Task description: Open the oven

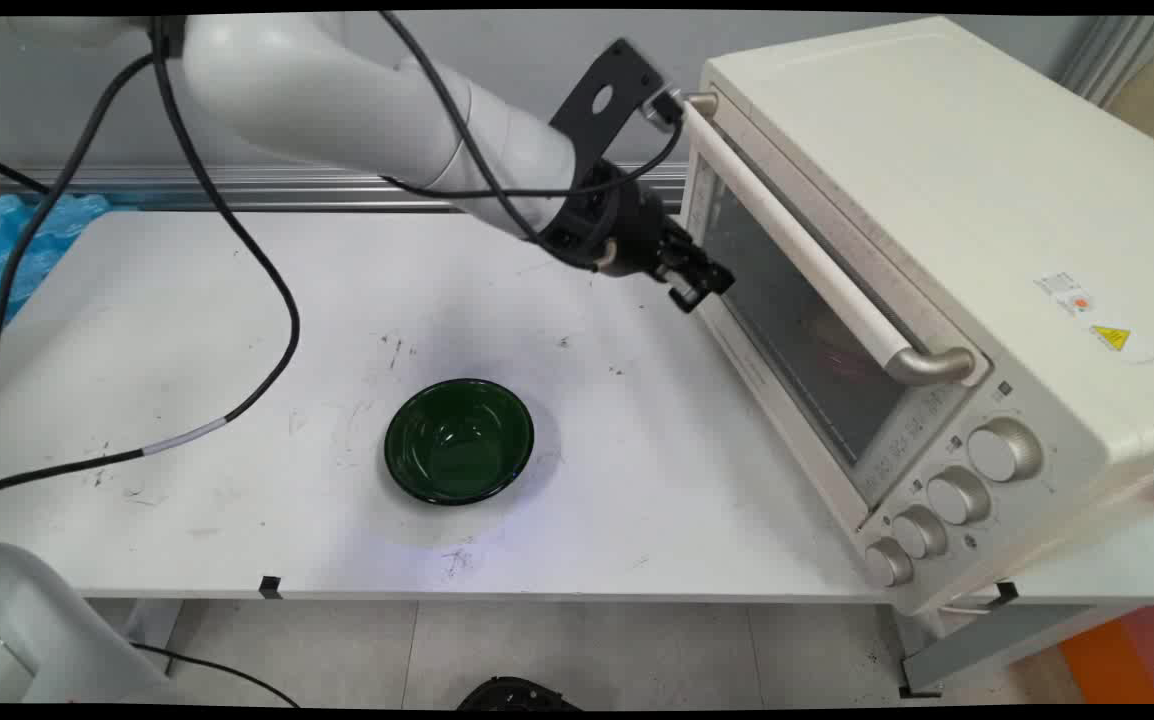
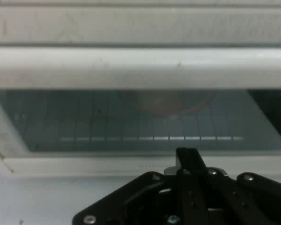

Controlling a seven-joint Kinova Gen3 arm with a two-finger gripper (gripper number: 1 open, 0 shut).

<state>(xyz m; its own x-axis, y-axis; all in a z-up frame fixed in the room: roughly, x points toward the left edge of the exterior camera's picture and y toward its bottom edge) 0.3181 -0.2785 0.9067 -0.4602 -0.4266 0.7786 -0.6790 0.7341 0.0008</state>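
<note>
My black gripper [image 1: 702,288] hangs just in front of the cream toaster oven [image 1: 937,200], close to the far lower part of its closed glass door [image 1: 787,310]. Its fingers are shut with nothing between them. In the hand view the gripper [image 2: 187,157] points at the door's lower frame, under the long handle bar [image 2: 140,68]. Through the glass [image 2: 84,122] I make out a reddish round thing [image 2: 171,101] on the rack, seen only dimly. The handle [image 1: 817,270] runs across the door above the gripper.
A dark green bowl [image 1: 458,440] stands empty near the middle of the white table [image 1: 187,330], well left of the oven. Several knobs [image 1: 957,495] line the oven's near end. Black cables [image 1: 277,300] hang from the arm over the table's left half.
</note>
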